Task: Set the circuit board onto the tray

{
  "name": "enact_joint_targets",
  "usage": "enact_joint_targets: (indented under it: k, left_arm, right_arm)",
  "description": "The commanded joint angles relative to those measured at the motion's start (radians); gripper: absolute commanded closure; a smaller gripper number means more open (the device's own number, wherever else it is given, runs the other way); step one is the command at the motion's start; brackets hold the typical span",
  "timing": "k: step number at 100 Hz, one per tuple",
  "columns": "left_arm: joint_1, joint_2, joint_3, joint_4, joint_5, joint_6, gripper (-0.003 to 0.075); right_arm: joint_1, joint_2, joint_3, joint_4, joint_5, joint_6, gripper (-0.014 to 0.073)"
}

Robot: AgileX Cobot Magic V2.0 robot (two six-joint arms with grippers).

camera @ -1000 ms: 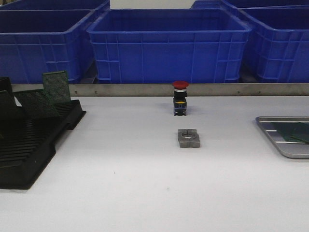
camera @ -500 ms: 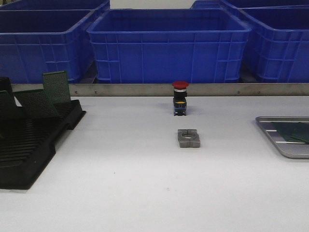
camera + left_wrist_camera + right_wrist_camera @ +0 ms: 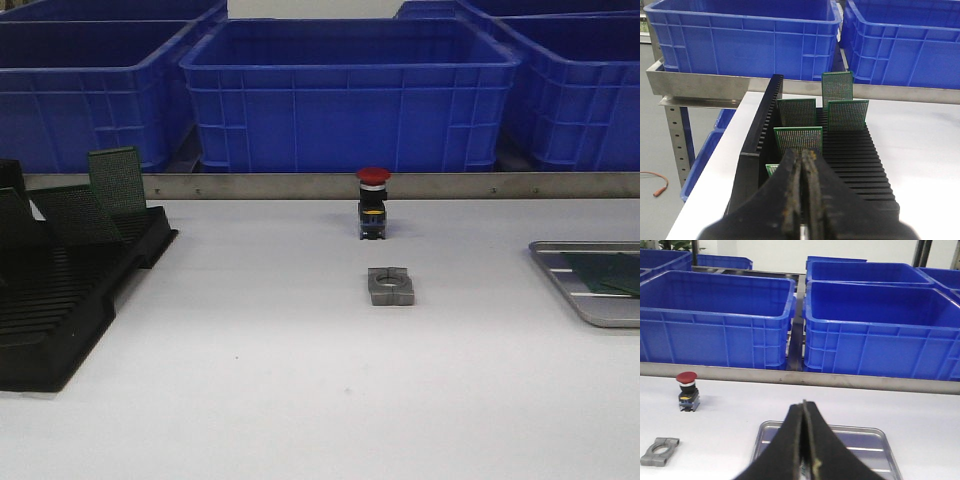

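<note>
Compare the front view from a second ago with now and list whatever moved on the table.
Nothing visibly changed. The circuit boards stand in the black rack as before, one board lies on the tray, and the red push button and the grey metal bracket sit where they were. Neither arm appears in the front view.

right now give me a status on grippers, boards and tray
Both grippers, left and right, jaws shut, holding nothing. Circuit boards upright in black rack. Tray on table right side, green board already in it. Nothing in the way.
</note>
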Motion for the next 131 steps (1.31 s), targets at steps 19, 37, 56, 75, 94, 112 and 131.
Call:
enact_joint_targets:
  k: [19,37,56,75,94,112,131]
  left_arm:
    - [0.002,-0.032,0.048,-0.007,-0.076,-0.01,0.0741]
    - [0.002,-0.032,0.048,-0.007,-0.076,-0.01,0.0741]
    - [0.002,-0.032,0.048,-0.007,-0.076,-0.01,0.0741]
    - [0.002,-0.032,0.048,-0.007,-0.076,-0.01,0.0741]
    - [0.002,-0.032,0.048,-0.007,-0.076,-0.01,0.0741]
    - [0.002,-0.032,0.048,-0.007,-0.076,-0.01,0.0741]
    - [0.002,-0.032,0.048,-0.007,-0.076,-0.01,0.0741]
  right_arm:
    - [0.006,0.006,0.184,-0.171,-0.292,0.215,0.0655]
    - [0.001,-0.146,0.184,-0.187,-0.211,0.215,0.0655]
    - [0.0,-0.135,0.184,-0.188,-0.17,0.215,0.0655]
    - [0.0,-0.135,0.184,-0.188,-0.17,0.215,0.0655]
    - [0.0,-0.135,0.184,-0.188,-0.165,0.215,0.0655]
    - [0.0,-0.135,0.184,-0.188,-0.165,0.215,0.0655]
    - [0.0,-0.135,0.183,-0.188,-0.166,0.215,0.0655]
